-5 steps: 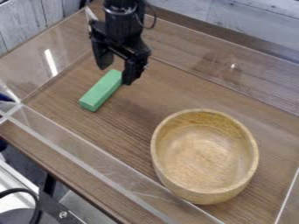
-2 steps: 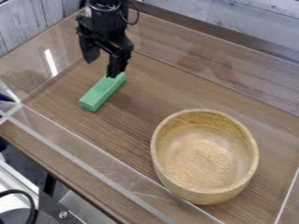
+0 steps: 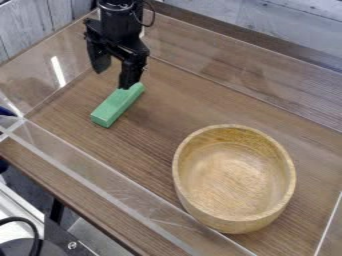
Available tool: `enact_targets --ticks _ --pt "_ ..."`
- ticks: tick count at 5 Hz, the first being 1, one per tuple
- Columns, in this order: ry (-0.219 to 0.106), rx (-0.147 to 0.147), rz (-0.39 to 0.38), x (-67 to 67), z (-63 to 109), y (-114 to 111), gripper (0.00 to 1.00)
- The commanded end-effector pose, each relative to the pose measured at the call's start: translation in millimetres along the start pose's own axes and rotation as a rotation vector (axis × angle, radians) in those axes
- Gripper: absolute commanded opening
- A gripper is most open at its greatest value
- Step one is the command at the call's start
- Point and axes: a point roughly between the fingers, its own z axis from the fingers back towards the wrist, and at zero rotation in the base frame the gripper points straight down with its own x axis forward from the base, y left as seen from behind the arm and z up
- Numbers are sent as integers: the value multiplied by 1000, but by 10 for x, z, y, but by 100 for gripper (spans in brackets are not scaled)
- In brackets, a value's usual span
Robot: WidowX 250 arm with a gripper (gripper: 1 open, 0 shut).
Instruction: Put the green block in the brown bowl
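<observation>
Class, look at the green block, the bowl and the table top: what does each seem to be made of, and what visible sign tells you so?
Green block: a solid, evenly bright green with plain faces, so painted wood or plastic; the look leaves it open.
Bowl: light tan wood, probably, with visible grain and a thick rim.
Table top: brown, with long wood-grain streaks; wood or a wood-look laminate.

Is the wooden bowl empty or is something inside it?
Empty. The bowl shows only bare wood inside, and the green block lies on the table beside it.
</observation>
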Motion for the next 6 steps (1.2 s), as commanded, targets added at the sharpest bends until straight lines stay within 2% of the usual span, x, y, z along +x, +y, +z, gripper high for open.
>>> enact_targets --ticks 1,3,5,6 --pt "-49 19 35 99 222 58 100" --pt "-75 49 -12 109 -4 -44 100" --pt "-63 -19 -9 95 40 23 100" --pt "-45 -28 -21 25 9 -23 100"
